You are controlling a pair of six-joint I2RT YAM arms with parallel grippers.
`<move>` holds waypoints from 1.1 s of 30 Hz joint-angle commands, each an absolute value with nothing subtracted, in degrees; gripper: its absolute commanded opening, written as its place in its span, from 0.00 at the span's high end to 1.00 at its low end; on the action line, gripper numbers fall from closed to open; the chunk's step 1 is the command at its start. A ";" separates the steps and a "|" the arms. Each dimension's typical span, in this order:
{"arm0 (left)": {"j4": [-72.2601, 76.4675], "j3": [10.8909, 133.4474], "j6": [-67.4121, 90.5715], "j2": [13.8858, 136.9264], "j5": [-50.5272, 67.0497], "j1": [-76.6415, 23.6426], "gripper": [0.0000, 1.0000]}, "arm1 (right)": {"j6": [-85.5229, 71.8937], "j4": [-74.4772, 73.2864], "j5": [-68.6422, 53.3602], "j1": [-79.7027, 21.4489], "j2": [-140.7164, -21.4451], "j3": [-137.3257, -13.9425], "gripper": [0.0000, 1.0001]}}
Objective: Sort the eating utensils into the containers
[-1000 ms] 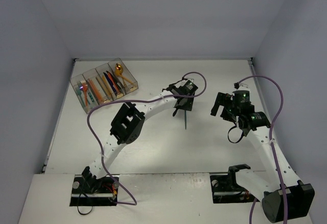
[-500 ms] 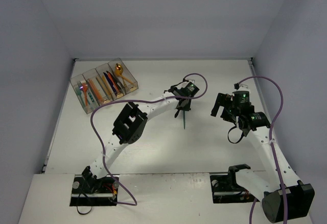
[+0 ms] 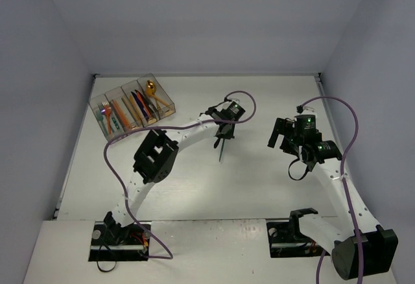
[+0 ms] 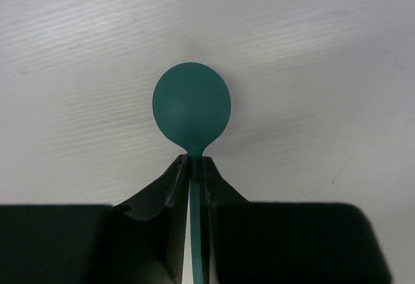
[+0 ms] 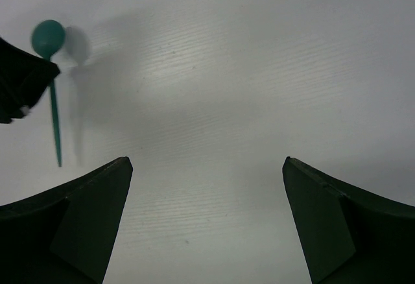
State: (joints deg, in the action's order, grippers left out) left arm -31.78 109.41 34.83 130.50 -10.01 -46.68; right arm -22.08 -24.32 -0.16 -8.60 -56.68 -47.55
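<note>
From above, the left fingers [image 3: 222,136] hang over the middle of the tabletop [image 3: 259,96], shut on a teal spoon [image 3: 221,151] whose handle trails toward the near edge. The containers [image 3: 164,92] sit well apart from it at the far left corner, already holding utensils, with a gold spoon [image 3: 150,89] in the rightmost bin. The right fingers [image 3: 276,135] hover to the right, holding nothing.

The left wrist view shows the pinch closely: both fingers [image 4: 174,183] press the thin neck just under the round bowl [image 4: 191,106], which juts out ahead of the tips.

In the right wrist view, the right fingers [image 5: 84,219] stand spread wide over bare tabletop, and the spoon [image 5: 48,37] shows at upper left, its shadow offset beside it, so it looks lifted clear.

With the grip so near the bowl, the long handle can probably swing. Carrying it smoothly, lining the handle up with the spoon bin's length and lowering it inside before letting go should serve best.
</note>
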 commanded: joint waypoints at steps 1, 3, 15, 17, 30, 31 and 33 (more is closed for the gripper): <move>-29.77 108.48 33.31 117.82 -11.49 -37.61 1.00 | -21.03 -23.20 1.76 -8.20 -57.57 -48.91 0.00; -29.26 107.66 32.49 115.69 -11.60 -35.26 1.00 | -20.82 -23.20 1.67 -8.17 -57.67 -49.13 0.00; -31.12 119.83 29.75 121.74 -9.02 -15.06 1.00 | -19.55 -23.20 1.34 -8.09 -59.63 -50.59 0.00; -31.72 122.82 29.62 124.41 -8.79 -13.04 1.00 | -19.43 -23.20 1.23 -8.09 -59.68 -50.62 0.00; -31.55 134.18 29.47 134.47 -8.83 -8.96 0.96 | -19.51 -23.20 0.53 -7.95 -59.37 -51.15 0.00; -31.55 134.68 29.04 134.51 -8.99 -8.98 0.94 | -19.53 -23.20 0.53 -8.00 -59.43 -51.25 0.00; -31.29 134.68 28.45 133.92 -9.17 -9.02 0.89 | -19.60 -23.20 0.53 -7.97 -59.57 -51.39 0.00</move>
